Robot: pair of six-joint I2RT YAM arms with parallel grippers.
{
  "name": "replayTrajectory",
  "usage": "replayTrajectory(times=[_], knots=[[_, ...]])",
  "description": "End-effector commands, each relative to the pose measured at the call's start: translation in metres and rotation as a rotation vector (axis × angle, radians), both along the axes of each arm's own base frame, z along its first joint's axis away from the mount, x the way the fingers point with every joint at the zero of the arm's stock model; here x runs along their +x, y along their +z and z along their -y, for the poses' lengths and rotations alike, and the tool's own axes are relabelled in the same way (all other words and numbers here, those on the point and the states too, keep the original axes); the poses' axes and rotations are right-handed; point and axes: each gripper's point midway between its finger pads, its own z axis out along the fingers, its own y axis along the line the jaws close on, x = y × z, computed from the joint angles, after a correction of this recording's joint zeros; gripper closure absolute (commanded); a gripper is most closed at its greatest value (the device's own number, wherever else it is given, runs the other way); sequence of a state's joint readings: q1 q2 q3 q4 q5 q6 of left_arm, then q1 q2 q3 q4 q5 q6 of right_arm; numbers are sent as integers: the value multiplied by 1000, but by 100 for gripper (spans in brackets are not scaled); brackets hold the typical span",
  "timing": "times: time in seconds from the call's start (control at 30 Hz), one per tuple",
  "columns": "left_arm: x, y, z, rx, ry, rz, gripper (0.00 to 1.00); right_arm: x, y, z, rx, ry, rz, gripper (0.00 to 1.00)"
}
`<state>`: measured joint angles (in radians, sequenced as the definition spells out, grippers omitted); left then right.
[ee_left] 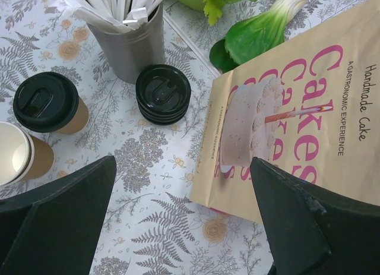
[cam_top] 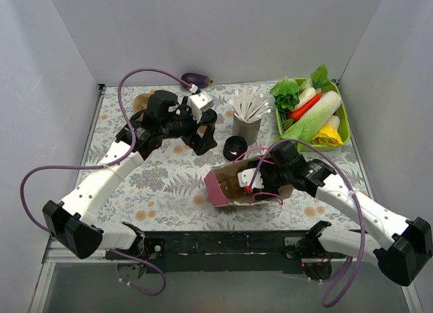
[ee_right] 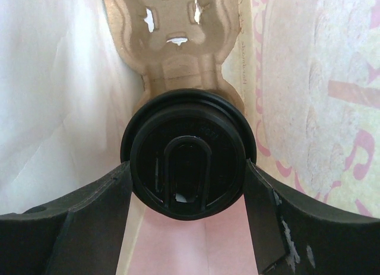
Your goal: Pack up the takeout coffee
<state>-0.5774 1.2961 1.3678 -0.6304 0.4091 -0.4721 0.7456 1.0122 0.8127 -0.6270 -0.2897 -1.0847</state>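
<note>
The right end effector [ee_right: 189,189] grips the takeout coffee [ee_right: 189,168] round its lidded top inside the paper bag [cam_top: 226,181] at the near edge of the tabletop [cam_top: 162,181] (probably light and crushable, so the stiff rim is the safer hold), while the left end effector [ee_left: 184,186] hangs wide open, empty.

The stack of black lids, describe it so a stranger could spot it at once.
Find the green tray of vegetables at the table's far right. Left of it stands a grey cup of white sticks, with the stack of black lids just in front. Unlike the lidded cup nearby, it has no brown paper cup beneath.
</note>
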Motion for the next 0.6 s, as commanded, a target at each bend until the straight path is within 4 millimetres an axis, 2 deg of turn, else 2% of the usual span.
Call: replayTrajectory(times=[0.0, 0.4, 0.57], knots=[[2, 13, -3, -30, -13, -1, 2, 3, 8, -3, 7, 60, -22, 99], [20, 13, -17, -60, 12, -54, 2, 11, 2, -2, -43, 112, -149, 99], [21, 10, -18, -58, 8, -68, 2, 14, -4, 0, -61, 125, -197, 99]])
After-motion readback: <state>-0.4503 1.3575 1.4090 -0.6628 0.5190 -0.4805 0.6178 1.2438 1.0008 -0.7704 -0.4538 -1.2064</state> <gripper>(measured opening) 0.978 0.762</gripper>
